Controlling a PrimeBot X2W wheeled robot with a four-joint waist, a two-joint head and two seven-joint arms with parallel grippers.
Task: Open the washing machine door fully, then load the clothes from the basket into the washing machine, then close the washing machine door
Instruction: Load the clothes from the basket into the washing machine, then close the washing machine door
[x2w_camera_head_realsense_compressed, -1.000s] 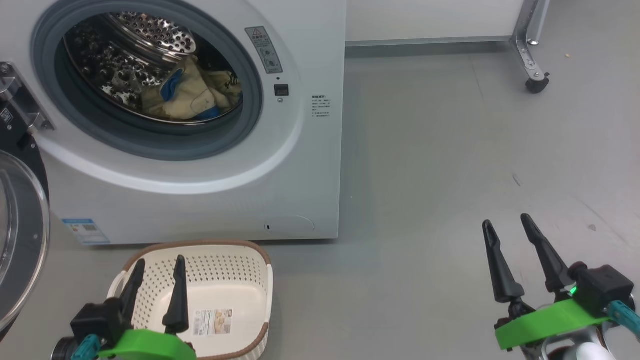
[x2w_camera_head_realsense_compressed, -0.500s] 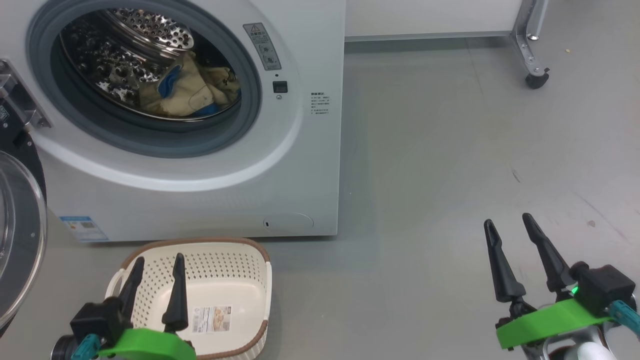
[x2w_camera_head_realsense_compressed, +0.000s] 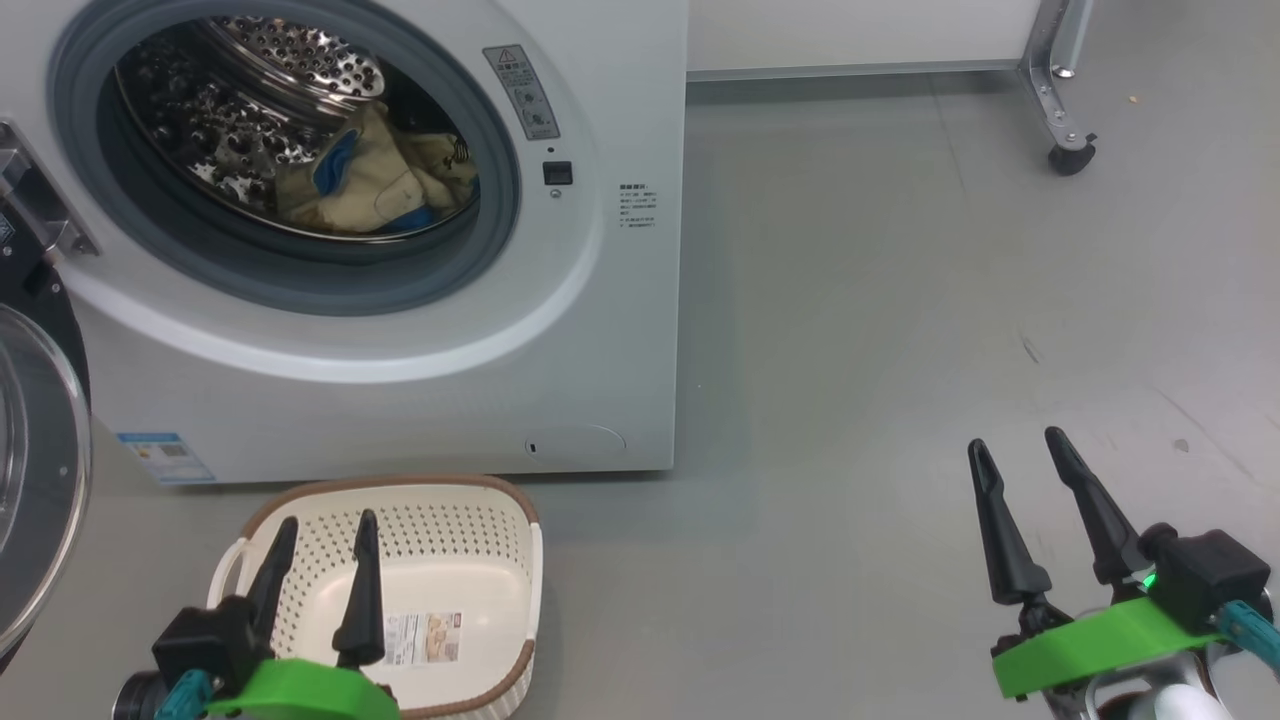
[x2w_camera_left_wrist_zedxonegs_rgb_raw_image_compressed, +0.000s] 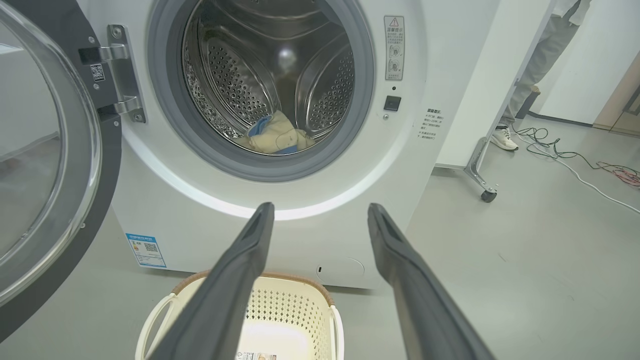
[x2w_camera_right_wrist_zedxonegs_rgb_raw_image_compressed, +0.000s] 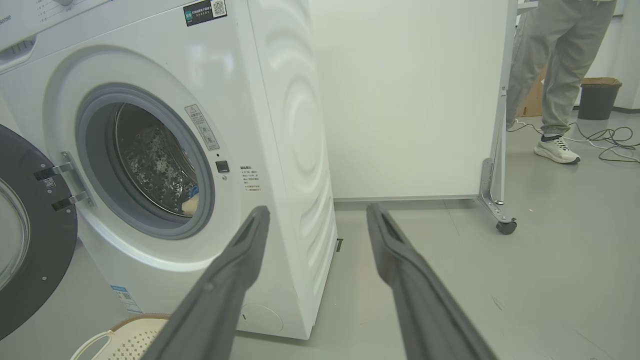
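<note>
Washing machine (x2w_camera_head_realsense_compressed: 420, 380) door (x2w_camera_left_wrist_zedxonegs_rgb_raw_image_compressed: 45, 165) stands swung wide open at the machine's left side. Clothes (x2w_camera_head_realsense_compressed: 375, 185) lie at the bottom of the drum (x2w_camera_head_realsense_compressed: 300, 60) (blue patch showing). Basket (x2w_camera_head_realsense_compressed: 400, 486) sits on the floor (x2w_camera_head_realsense_compressed: 850, 300) just beside the machine's front bottom edge, with the label (x2w_camera_head_realsense_compressed: 425, 638) on its bottom in plain sight. Left gripper (x2w_camera_head_realsense_compressed: 328, 517) hangs over the basket, fingers spread, holding nothing. Right gripper (x2w_camera_head_realsense_compressed: 1013, 438) is spread too, empty, over floor well right of the machine.
</note>
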